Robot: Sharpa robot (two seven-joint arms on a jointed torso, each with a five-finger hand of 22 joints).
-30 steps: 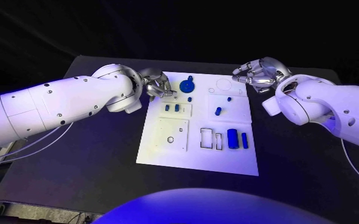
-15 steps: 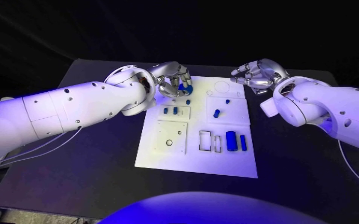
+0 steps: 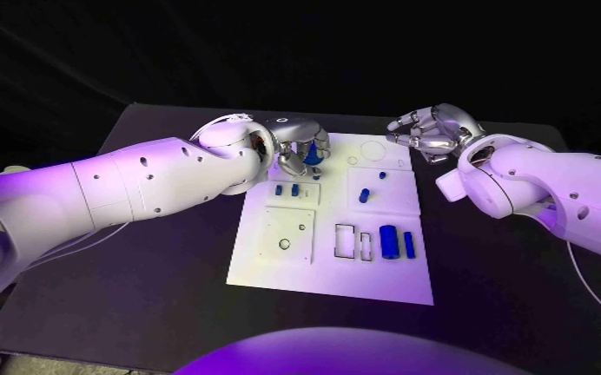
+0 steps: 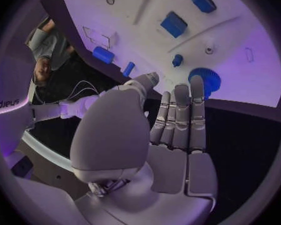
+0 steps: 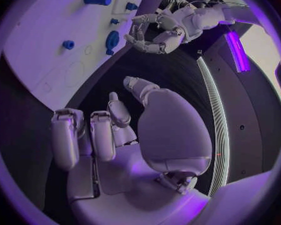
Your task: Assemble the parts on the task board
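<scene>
**Left hand over the gear at the board's far edge, right hand idle beside it**

You have the board [image 3: 328, 275] lying in the middle of the table [image 3: 150, 253], long side running away from you. Your left hand [image 3: 298, 148] hangs over the board's far left corner, above the round blue gear [image 4: 205, 81]. In the left wrist view its fingers [image 4: 181, 116] lie straight and side by side, tips reaching toward the gear's edge, thumb set off to one side. You cannot tell from these views whether the tips touch the gear; nothing is clasped in that hand.

Your right hand [image 3: 430, 131] sits off the board, near its far right corner, above the bare table. Its fingers [image 5: 84, 135] are curled in toward the palm with nothing in them.

On the board you can see two small blue blocks [image 3: 286, 189] side by side in a recess just nearer you than the left hand, and a small blue peg [image 3: 363, 194] in the middle of the right half. Nearer you on the right half lie a blue cylinder [image 3: 390, 241] and a thin blue bar [image 3: 408, 244], close together. Just left of them are two outlined rectangular slots [image 3: 349, 241]. A square plate [image 3: 287, 233] with a small round hole takes up the near left part.
</scene>
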